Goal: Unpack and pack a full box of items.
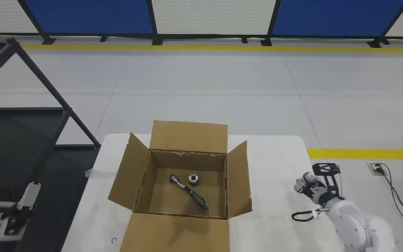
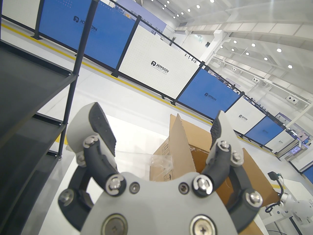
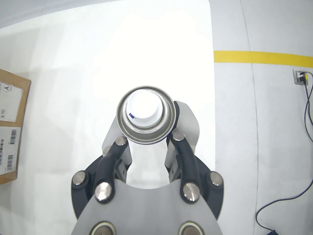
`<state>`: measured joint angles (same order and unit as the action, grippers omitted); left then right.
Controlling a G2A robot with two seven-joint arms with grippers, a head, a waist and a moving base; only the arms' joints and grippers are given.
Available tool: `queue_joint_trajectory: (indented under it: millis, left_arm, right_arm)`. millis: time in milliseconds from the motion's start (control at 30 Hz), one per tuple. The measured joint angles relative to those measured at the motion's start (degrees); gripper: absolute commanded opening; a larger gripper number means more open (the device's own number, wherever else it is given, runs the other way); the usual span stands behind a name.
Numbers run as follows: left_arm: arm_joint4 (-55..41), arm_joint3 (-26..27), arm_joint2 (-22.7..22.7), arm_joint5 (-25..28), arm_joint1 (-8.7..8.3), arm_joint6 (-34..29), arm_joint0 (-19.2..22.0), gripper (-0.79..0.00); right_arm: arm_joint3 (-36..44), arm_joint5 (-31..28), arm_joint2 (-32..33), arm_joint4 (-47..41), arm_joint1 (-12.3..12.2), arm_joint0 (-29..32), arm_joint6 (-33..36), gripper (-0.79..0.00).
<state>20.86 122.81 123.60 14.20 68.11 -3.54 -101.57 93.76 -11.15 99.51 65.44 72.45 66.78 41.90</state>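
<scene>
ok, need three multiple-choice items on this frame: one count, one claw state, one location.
1. How many items lie in the cardboard box? A none; B two; C five.
2. The left claw is: A open and empty; B shut and empty; C shut on a cup.
3. Where is the white-capped can? A in the box; B in the left claw; C in the right claw.

Answers:
1 B: a green-handled tool and a small round part lie on its floor.
2 A: its jaws stand wide apart with nothing between them.
3 C: its jaws grip the can's sides, outside the box.
</scene>
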Motion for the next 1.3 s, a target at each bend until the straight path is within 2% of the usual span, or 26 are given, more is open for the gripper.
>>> queue_joint_trajectory:
  millis: [167, 400, 533, 667, 767, 1000, 1133, 1300]
  left_arm:
    - [0.0, 0.0, 0.0, 0.0, 0.0, 0.0, 0.0, 0.0]
    - [0.0, 0.0, 0.0, 0.0, 0.0, 0.0, 0.0, 0.0]
    - [0.0, 0.0, 0.0, 0.0, 0.0, 0.0, 0.0, 0.0]
    - [0.0, 0.0, 0.0, 0.0, 0.0, 0.0, 0.0, 0.0]
    - [0.0, 0.0, 0.0, 0.0, 0.0, 0.0, 0.0, 0.0]
    - [0.0, 0.0, 0.0, 0.0, 0.0, 0.0, 0.0, 0.0]
    - [0.0, 0.0, 0.0, 0.0, 0.0, 0.0, 0.0, 0.0]
    - [0.0, 0.0, 0.0, 0.0, 0.0, 0.0, 0.0, 0.0]
  right_arm:
    - [12.43, -0.13, -2.98, 0.95, -0.08, 1.35, 1.71, -0.785]
    - [30.97, -2.77, -14.11, 5.77, -0.03, -2.45, 6.23, -0.785]
    - [32.82, -7.66, -23.13, 5.7, 0.3, -8.57, 9.6, -0.785]
    - [27.8, -9.62, -32.68, 2.74, 1.32, -17.55, 12.8, -0.785]
    - [20.61, -9.67, -40.01, 0.08, 2.68, -25.54, 14.63, -0.785]
    - [-2.48, -9.44, -54.09, -10.3, 7.32, -42.14, 12.96, -0.785]
    - [-14.26, -10.45, -60.19, -14.83, 10.2, -47.52, 10.1, -0.785]
    - [-26.77, -12.26, -66.09, -18.97, 13.75, -50.89, 6.06, -0.785]
